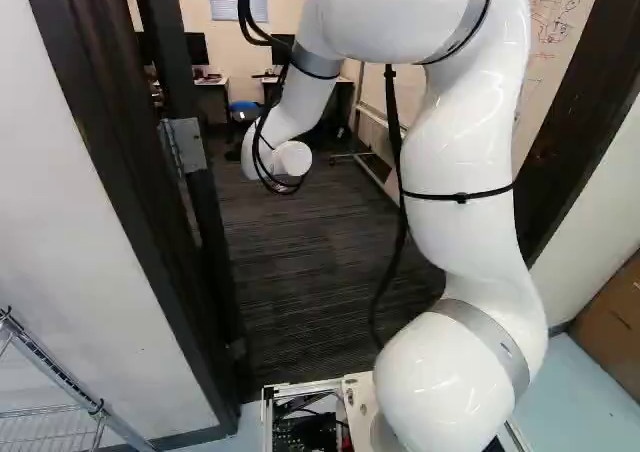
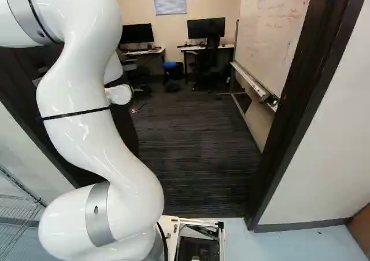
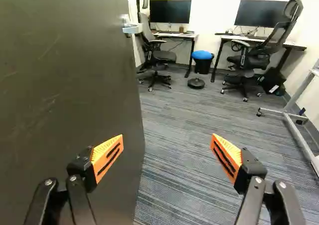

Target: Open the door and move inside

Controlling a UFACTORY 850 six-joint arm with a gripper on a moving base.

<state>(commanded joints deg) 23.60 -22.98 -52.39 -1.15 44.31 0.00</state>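
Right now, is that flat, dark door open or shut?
Open: the door stands aside, with striped grey carpet visible past its edge.

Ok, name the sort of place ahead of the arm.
Probably an office: black monitors on white-topped desks, high-backed black mesh swivel chairs, and a large white marked-up whiteboard.

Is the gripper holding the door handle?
No, the gripper stands open, with the handle ahead of it on the door.
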